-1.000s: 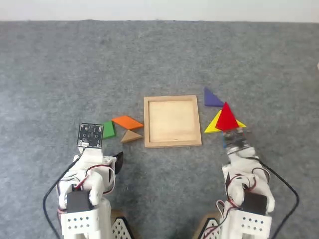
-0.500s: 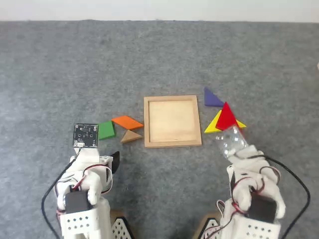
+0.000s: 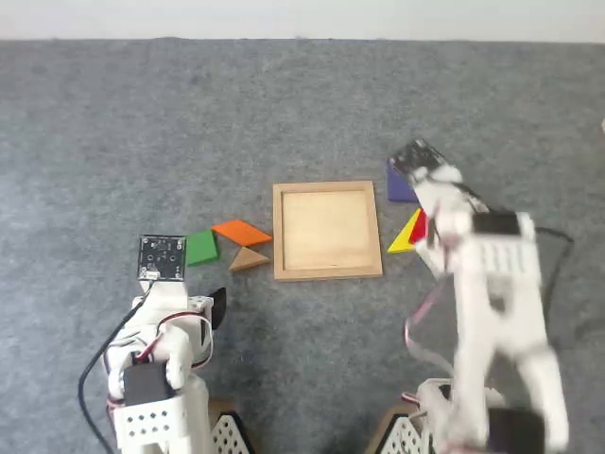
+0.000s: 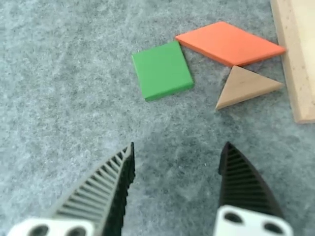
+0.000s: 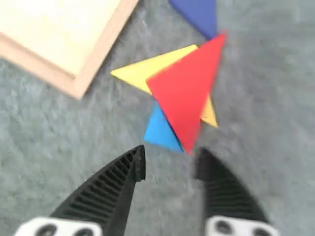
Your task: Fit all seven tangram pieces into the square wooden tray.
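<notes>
Your left gripper (image 4: 178, 150) hangs open over the carpet (image 4: 59, 98), near the green square (image 4: 162, 70), orange parallelogram (image 4: 230, 43) and tan triangle (image 4: 246, 86), all left of the tray (image 3: 327, 273). Right of it, the red triangle (image 5: 189, 88) overlaps yellow (image 5: 142, 73) and blue (image 5: 160, 130), with purple (image 5: 197, 12) beside them. Your right gripper (image 5: 171, 160) gapes just short of the pile.

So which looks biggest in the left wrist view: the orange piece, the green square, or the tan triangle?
Tied for largest: orange piece and green square, too alike to rank.
Smallest: tan triangle.
</notes>
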